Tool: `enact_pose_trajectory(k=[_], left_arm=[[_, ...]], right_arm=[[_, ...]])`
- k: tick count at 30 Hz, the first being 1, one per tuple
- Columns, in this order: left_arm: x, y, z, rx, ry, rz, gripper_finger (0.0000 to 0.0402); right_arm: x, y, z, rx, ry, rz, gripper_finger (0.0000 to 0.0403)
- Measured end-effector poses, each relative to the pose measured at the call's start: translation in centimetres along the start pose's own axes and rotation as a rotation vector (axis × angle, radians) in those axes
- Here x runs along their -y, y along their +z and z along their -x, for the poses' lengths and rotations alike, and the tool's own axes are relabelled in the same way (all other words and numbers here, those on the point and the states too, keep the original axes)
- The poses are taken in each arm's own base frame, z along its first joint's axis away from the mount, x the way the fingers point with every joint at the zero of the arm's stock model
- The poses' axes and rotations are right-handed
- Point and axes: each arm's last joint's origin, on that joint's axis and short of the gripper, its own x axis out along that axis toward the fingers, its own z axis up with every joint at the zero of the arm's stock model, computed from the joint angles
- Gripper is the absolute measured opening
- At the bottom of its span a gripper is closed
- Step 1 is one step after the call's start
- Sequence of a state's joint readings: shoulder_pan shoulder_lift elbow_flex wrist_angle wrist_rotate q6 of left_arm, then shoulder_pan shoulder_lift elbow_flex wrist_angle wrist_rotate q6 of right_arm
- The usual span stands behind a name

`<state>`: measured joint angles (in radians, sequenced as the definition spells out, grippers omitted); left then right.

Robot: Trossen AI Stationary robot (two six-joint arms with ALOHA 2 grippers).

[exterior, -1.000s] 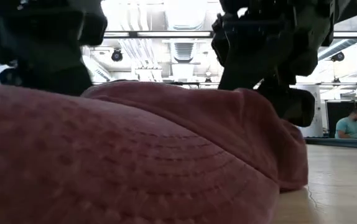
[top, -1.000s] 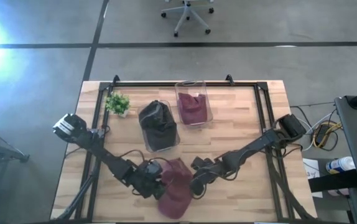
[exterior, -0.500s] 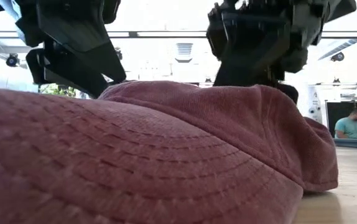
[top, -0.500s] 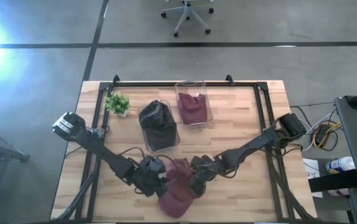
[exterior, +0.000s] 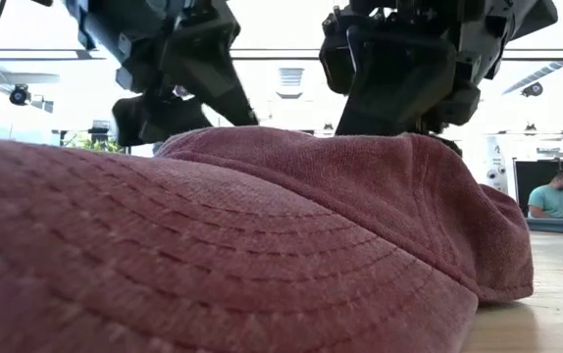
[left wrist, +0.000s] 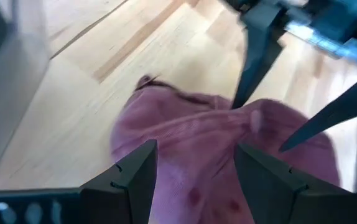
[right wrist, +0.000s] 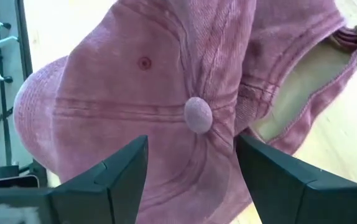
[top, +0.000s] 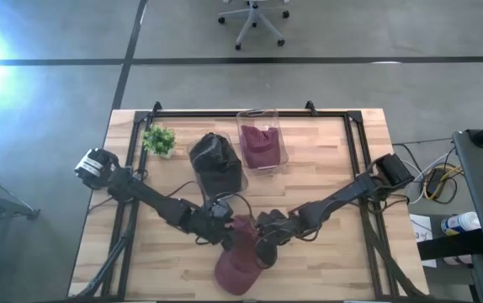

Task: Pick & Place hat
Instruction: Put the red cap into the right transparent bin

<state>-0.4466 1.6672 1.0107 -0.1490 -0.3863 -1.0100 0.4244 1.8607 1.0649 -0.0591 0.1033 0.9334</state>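
Note:
A maroon cap point(top: 238, 257) lies crown up near the table's near edge, with its brim point(exterior: 164, 265) toward the low camera. My left gripper point(top: 222, 225) is open over the cap's far left part, and in its wrist view the cap point(left wrist: 191, 143) lies between the fingers. My right gripper point(top: 264, 242) is open at the cap's right side. Its fingers stand on either side of the crown button point(right wrist: 197, 115). The back strap point(right wrist: 347, 36) lies on the wood. My left gripper slants down over the back of the crown point(left wrist: 185, 162) from the table's left; I cannot tell whether its fingers touch the cloth. My right gripper comes down from the right with the crown top point(right wrist: 194, 134) between its open fingers; whether they touch it cannot be told.
Two clear bins stand toward the far edge, one holding a black hat point(top: 216, 168) and one a maroon hat point(top: 261, 145). A small green plant point(top: 159, 139) stands at the far left. Bare wood lies on both sides of the cap. A person point(exterior: 554, 196) sits far off in the room.
My left gripper has moved from the cap's left side toward the table's right and far edge, and now stands over the back of the crown. My right gripper has hardly moved over the crown. The cap has shifted a little on the table.

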Motion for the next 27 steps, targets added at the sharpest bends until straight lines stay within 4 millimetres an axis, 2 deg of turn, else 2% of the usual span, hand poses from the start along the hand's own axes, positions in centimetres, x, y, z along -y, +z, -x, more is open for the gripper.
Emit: enact_pose_trajectory(k=[12, 17, 22, 27], left_arm=[[0.7, 0.0, 0.4, -0.026, -0.032, 0.022, 0.0206], [2.3, 0.9, 1.9, -0.020, -0.066, 0.006, 0.0206], [3.7, 1.7, 3.6, -0.063, -0.018, -0.039, 0.0206], [5.4, 1.8, 6.0, -0.120, 0.018, -0.096, 0.0206]], right_arm=[[-0.2, 0.4, -0.1, 0.036, 0.037, 0.045, 0.0234], [0.0, 0.6, -0.2, 0.043, 0.037, 0.059, 0.0229], [0.4, 0.7, -0.3, 0.042, 0.027, 0.059, 0.0225], [1.3, 0.0, -0.5, 0.015, 0.005, 0.050, 0.0196]])
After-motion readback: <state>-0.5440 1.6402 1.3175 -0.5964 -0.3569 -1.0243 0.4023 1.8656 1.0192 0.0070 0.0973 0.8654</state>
